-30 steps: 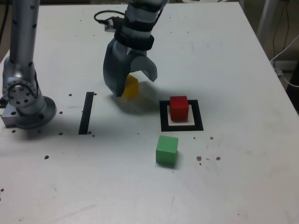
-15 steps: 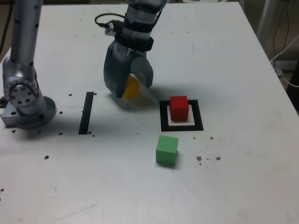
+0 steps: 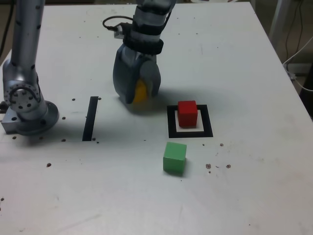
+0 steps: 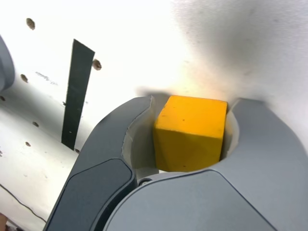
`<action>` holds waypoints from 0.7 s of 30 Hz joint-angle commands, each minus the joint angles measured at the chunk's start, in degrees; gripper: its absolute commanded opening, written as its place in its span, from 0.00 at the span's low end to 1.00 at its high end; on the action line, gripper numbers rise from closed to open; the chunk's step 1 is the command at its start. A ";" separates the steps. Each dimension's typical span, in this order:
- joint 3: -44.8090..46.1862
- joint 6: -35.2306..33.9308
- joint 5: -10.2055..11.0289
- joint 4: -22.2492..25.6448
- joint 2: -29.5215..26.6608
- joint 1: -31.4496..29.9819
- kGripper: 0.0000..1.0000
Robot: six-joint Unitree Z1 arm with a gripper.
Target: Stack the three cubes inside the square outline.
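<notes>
White tabletop [image 3: 244,171], small dark holes | dim floor beyond, perhaps | loose pale cable [image 3: 299,86] at exterior view's right

Claw closes on yellow cube

In the upper middle of the exterior view, the claw [image 3: 142,98] has drawn its two sides together, from wide apart to up against the yellow cube [image 3: 141,91]. The cube now shows as a narrower patch between them, slightly farther toward the exterior view's right than at first. The claw and the end of the arm [image 3: 147,24] have shifted slightly that way too
</notes>
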 commanded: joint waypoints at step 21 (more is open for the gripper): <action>-19.51 2.27 7.22 12.57 -2.00 -13.43 0.28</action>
